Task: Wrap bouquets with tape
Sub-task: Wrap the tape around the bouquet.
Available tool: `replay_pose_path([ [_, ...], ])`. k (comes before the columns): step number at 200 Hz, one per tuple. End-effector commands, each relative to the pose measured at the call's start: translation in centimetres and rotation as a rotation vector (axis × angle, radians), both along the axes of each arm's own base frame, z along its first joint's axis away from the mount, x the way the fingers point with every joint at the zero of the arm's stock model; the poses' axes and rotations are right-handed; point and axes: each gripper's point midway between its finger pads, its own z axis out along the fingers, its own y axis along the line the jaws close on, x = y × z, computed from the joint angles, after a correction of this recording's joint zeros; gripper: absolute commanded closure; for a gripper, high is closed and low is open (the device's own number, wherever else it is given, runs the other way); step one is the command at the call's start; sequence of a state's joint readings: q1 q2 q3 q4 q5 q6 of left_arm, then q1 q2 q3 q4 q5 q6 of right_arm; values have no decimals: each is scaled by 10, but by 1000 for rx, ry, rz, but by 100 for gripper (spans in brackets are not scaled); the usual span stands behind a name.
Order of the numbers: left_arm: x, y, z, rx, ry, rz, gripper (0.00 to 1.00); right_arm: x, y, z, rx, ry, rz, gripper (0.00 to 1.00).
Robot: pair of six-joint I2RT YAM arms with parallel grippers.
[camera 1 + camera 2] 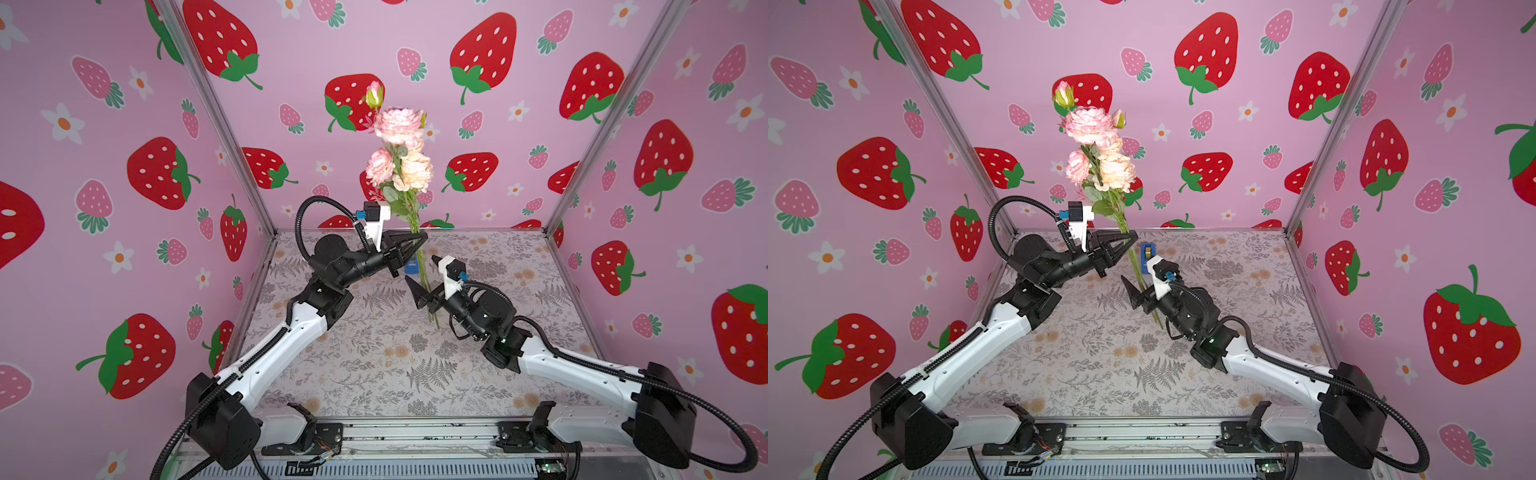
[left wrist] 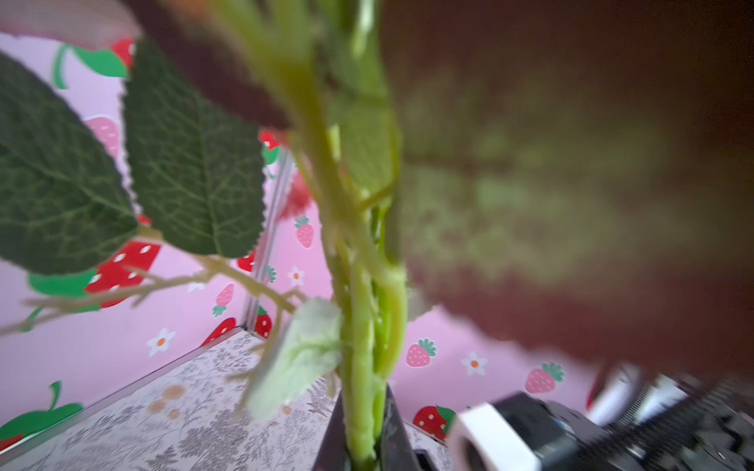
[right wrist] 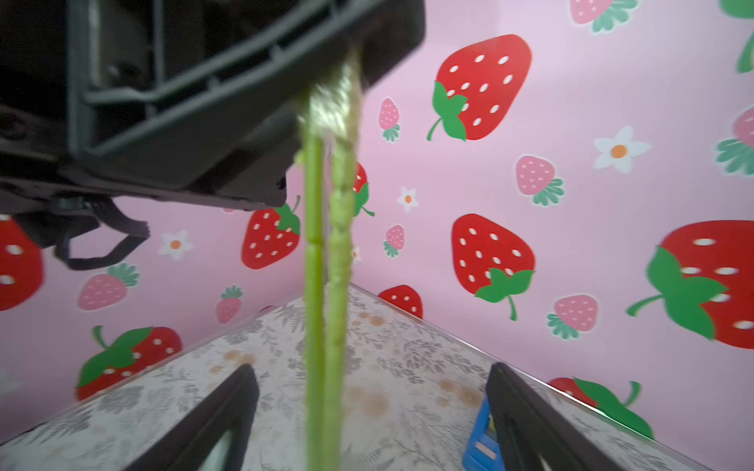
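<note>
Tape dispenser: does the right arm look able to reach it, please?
Probably yes: the right gripper stands open, the tape dispenser sits just beyond it; only the bouquet stems hang between its jaws.

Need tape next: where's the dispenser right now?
In a top view the blue tape dispenser stands on the table near its back middle, just behind the bouquet stems held by the left end effector.

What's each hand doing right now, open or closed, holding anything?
Left hand: closed on the bouquet stems.
Right hand: open, stems between its fingers, not gripped.
</note>
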State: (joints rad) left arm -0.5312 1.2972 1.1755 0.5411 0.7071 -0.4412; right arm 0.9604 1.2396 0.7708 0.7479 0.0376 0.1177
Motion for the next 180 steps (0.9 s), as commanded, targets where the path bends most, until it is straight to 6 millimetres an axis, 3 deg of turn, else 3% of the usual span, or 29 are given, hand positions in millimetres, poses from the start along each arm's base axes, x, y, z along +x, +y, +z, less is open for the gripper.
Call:
replay_pose_path([
  [1,-54,0,34,3,-200,-187,100,-44,22,-4,58,68,359,11],
  [16,-62,-4,34,13,-220,-209,100,-58,28,-3,66,44,449,16],
  [24,-63,-6,34,20,-228,-204,100,-63,31,-2,68,33,485,24],
  [36,-65,-9,34,24,-233,-201,100,-59,33,-2,85,46,469,53],
  [50,-66,-10,36,19,-237,-192,100,-45,31,-1,95,44,382,100],
  [63,-66,-12,34,30,-241,-172,100,-34,29,-1,68,16,269,100],
  [72,-63,-12,32,41,-236,-138,70,-28,26,0,50,-14,180,100],
  [76,-61,-12,30,45,-235,-119,61,-25,25,-1,40,-26,143,100],
  [99,-51,-7,25,54,-228,10,42,-9,11,1,31,-52,-44,100],
  [125,-23,10,13,23,-143,244,33,12,-10,-3,20,-60,-257,100],
  [146,-3,17,-3,9,-31,370,32,30,-21,-10,-37,-57,-427,100],
  [180,2,3,-10,21,5,402,32,43,-27,-15,-90,-60,-554,100],
])
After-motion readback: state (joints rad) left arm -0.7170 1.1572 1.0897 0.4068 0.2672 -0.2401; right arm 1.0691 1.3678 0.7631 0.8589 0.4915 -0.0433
